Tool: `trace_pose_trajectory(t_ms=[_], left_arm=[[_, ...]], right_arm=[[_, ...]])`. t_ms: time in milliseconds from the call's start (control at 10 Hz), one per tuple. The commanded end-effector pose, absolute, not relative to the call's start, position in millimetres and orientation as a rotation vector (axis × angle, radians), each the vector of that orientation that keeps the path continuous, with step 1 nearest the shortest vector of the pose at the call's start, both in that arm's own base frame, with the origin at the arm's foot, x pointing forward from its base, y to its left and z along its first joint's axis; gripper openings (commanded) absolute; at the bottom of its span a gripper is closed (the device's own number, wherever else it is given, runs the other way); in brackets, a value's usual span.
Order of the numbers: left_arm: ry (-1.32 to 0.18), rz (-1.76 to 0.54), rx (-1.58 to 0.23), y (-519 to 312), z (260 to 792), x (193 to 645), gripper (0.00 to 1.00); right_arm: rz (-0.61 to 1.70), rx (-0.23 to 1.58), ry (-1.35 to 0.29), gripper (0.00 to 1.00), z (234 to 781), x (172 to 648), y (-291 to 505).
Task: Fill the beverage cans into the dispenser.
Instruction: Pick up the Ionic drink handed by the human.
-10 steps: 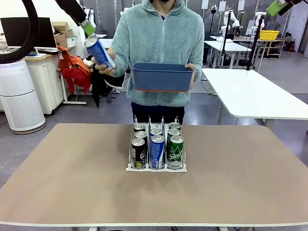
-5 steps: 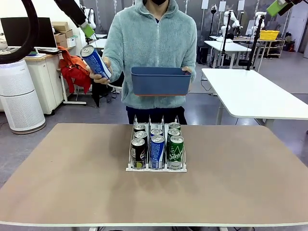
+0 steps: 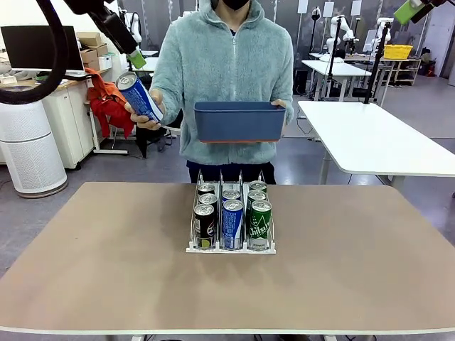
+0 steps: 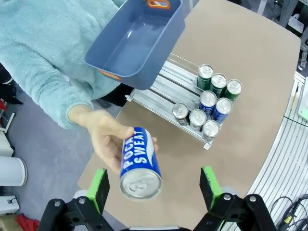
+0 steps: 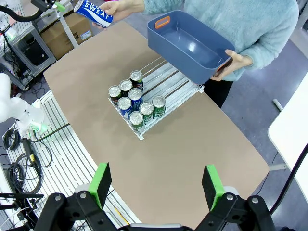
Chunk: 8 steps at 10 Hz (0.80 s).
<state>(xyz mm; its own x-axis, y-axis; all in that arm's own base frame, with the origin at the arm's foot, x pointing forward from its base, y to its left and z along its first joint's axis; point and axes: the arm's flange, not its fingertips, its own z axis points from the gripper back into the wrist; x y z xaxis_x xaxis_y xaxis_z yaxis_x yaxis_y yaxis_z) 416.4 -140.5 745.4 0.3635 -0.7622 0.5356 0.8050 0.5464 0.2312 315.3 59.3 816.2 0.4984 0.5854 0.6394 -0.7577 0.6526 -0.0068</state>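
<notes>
The dispenser (image 3: 231, 245) stands mid-table with several beverage cans (image 3: 232, 222) in its three lanes, black, blue and green in front. A person's hand (image 4: 101, 139) holds up one more blue can (image 3: 140, 97), top toward my left wrist camera. My left gripper (image 3: 131, 51) hangs open just above it; the can (image 4: 139, 163) lies between and beyond my green fingertips (image 4: 98, 185) without touching them. My right gripper (image 5: 157, 183) is open and empty, high above the table, with the dispenser (image 5: 180, 79) and cans (image 5: 134, 103) far below.
The person's other hand holds an empty blue tub (image 3: 239, 121) over the far table edge, above the back of the dispenser. The tub (image 4: 139, 43) has orange handles. Bare brown tabletop (image 3: 341, 263) surrounds the dispenser. White tables and an air purifier (image 3: 28, 142) stand beyond.
The person brought the blue can down and slightly left, and shifted the tub a little. My left gripper dropped slightly toward the can. The right gripper stayed put.
</notes>
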Motion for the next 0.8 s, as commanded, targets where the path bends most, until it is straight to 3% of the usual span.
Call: trace_pose_trajectory(t_ms=[0, 700], left_arm=[[-0.646, -0.982, -0.058, -137.9, 726.7, 420.2, 1.00], [-0.655, -0.905, -0.056, -124.8, 686.8, 430.3, 1.00]], right_arm=[[0.836, 0.299, -0.649, 1.00, 813.0, 313.2, 59.6], [0.836, 0.299, -0.649, 1.00, 813.0, 313.2, 59.6]])
